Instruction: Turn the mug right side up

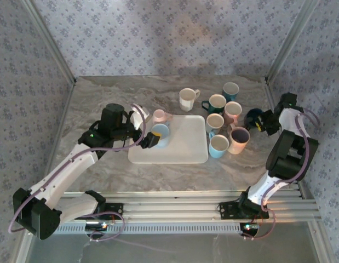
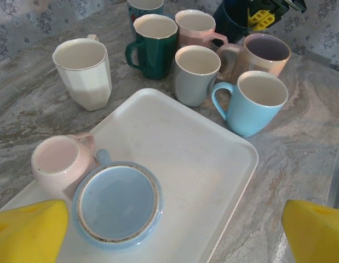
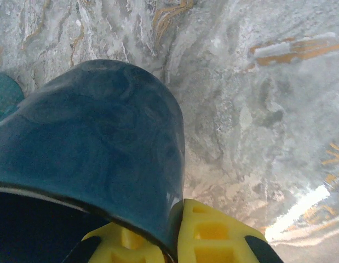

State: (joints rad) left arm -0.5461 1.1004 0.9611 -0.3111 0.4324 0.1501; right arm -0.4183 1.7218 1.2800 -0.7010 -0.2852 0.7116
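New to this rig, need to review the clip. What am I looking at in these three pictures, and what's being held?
Two robot arms are bolted at the near edge of a marble-patterned table. The overhead picture comes from a fixed camera above and behind them. The other two come from cameras on each wrist, so the yellow shapes there are that arm's own fingers.

The left gripper is open, hovering over a white tray. On the tray sit two mugs upside down, bases up: a light blue mug and a pink mug. Beside the tray stands a cluster of upright mugs.

The right gripper is shut on the rim of a dark blue mug, one finger inside, one outside.
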